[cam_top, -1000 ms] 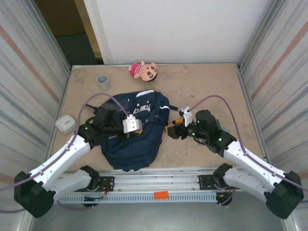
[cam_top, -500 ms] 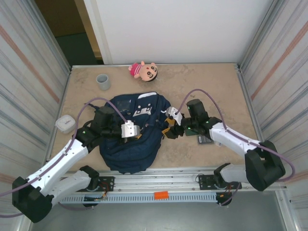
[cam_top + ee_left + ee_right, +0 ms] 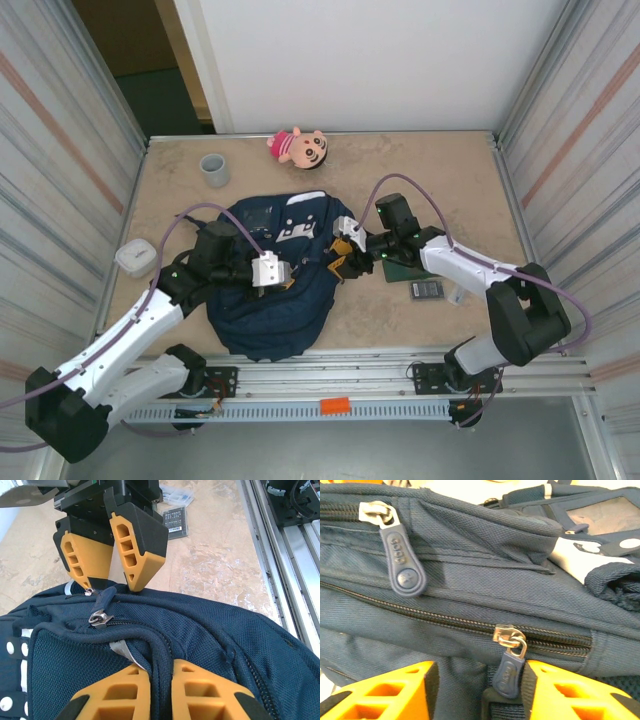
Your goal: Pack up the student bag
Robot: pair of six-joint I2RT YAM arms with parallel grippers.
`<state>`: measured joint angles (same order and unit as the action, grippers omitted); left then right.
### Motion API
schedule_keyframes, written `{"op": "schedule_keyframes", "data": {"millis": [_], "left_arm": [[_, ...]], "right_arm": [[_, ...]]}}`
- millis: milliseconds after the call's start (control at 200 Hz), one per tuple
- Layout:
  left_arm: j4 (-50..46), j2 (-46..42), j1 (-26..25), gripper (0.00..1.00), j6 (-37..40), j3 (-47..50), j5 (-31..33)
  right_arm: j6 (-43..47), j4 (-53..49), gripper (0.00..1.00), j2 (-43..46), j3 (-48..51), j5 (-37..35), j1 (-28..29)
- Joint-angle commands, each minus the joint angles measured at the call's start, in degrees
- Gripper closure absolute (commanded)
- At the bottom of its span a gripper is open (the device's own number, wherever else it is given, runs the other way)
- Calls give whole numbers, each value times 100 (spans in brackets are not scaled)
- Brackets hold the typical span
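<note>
The student bag (image 3: 270,290), a navy backpack with white stripes, lies flat in the middle of the table. My left gripper (image 3: 288,272) is over its centre, and in the left wrist view it (image 3: 169,669) is shut on a raised ridge of the bag's fabric (image 3: 210,630). My right gripper (image 3: 341,259) is at the bag's right edge. Seen from the right wrist, its jaws (image 3: 479,682) stand apart, astride a zipper pull (image 3: 509,672) that hangs against the right finger (image 3: 570,692). A second pull (image 3: 402,560) hangs on the zip above. The right gripper (image 3: 111,582) also shows from the left wrist.
A pink doll (image 3: 298,147) and a grey cup (image 3: 214,169) stand at the back. A white case (image 3: 135,258) lies at the left edge. A calculator (image 3: 427,289) lies right of the bag, beside a clear packet (image 3: 177,496). The metal rail (image 3: 280,540) runs along the near edge.
My right arm has swung left to the bag's edge and its jaws have narrowed around the zipper pull. The bag and left gripper shifted slightly left early on, then held still.
</note>
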<state>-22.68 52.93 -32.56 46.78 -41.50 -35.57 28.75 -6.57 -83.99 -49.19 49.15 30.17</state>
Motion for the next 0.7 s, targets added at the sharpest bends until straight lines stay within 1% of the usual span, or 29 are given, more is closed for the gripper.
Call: {"op": "schedule_keyframes", "data": {"millis": [0,65,115,175,251,336,516,556,621,691], "left_arm": [[428,-107,57,100,209,-52,-398],[439,-75,75,100,217,-40,-406],[432,-76,85,100,214,-44,-404],[439,-75,88,100,202,-44,-424],[434,-89,89,100,182,-47,-440],[448,-126,91,100,151,-39,-442],[502,-191,88,100,114,-10,-378],[546,-194,89,100,75,-4,-340],[653,-182,85,100,-17,12,-206],[762,-161,90,100,-141,27,-56]], "right_arm": [[116,-328,60,93,-133,376,-42],[18,-266,66,101,-122,467,-69],[-87,-173,67,85,-119,482,-88],[-232,-57,66,17,-155,458,-108],[-450,32,63,-131,-258,279,-116],[-651,25,61,-339,-418,110,-141],[-982,107,61,-565,-544,218,-161],[-1011,112,63,-550,-530,140,-152],[-1047,127,75,-469,-484,-69,-150],[-1068,142,82,-349,-407,-292,-152]]}}
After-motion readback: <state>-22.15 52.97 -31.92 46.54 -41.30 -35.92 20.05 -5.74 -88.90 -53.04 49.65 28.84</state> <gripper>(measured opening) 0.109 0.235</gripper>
